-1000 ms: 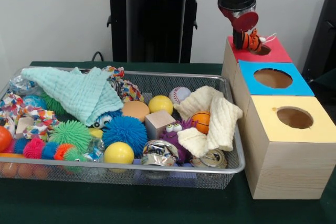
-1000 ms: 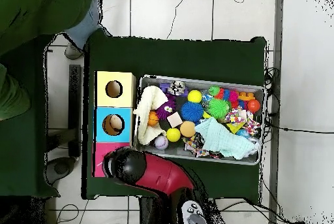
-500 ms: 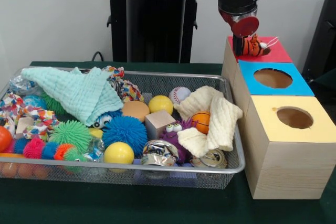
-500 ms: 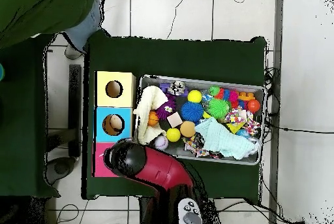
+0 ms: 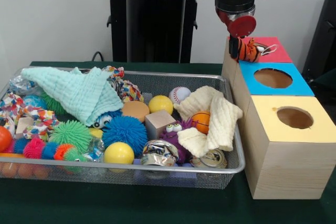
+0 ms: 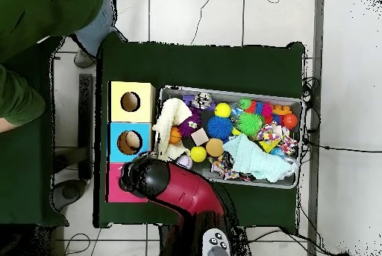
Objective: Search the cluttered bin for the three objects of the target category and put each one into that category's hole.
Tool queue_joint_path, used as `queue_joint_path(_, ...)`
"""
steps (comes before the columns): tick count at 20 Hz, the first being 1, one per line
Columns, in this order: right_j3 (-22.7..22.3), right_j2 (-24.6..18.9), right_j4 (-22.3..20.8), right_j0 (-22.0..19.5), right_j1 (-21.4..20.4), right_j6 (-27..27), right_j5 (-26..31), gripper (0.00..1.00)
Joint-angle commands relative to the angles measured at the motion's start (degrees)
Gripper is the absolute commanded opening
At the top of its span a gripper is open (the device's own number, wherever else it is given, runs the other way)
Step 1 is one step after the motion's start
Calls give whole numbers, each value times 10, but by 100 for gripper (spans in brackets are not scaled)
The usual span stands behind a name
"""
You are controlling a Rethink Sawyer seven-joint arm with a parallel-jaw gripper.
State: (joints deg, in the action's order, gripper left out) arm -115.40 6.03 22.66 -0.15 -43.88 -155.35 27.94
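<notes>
A striped toy tiger [image 5: 247,50] is shown clamped in the hand [image 5: 241,51] above the red-topped box [image 5: 273,51] at 1 o'clock of the wire-mesh bin [image 5: 231,167], its hole hidden, so this delivery is judged unfinished, with earlier deliveries not determinable.

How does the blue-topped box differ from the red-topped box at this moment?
The blue-topped box shows its whole round hole, open and unobstructed; the red-topped box has its hole mostly hidden behind the gripper and the striped tiger toy it holds. The blue-topped box stands in the middle of the row, while the red-topped box stands at the end nearest the robot. Both are pale wooden boxes.
</notes>
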Motion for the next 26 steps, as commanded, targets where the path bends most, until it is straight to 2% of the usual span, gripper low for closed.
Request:
queue_joint_path(1,53,17,29,5,31,-118,-30,0)
queue_joint_path(3,62,29,16,14,32,-110,-18,0)
queue_joint_path(4,58,19,13,8,27,-94,-8,0)
queue_joint_path(8,9,-55,34,-37,-2,-31,5,0)
queue_joint_path(12,-11,-106,44,-67,-3,4,4,0)
queue_joint_path(19,1,-119,13,-75,-3,7,26,0)
queue_joint_path(21,-7,-138,22,-84,-4,13,25,0)
queue_joint_path(24,-54,-212,73,-127,-13,34,6,0)
queue_joint_path(26,-64,-228,73,-138,-12,38,4,0)
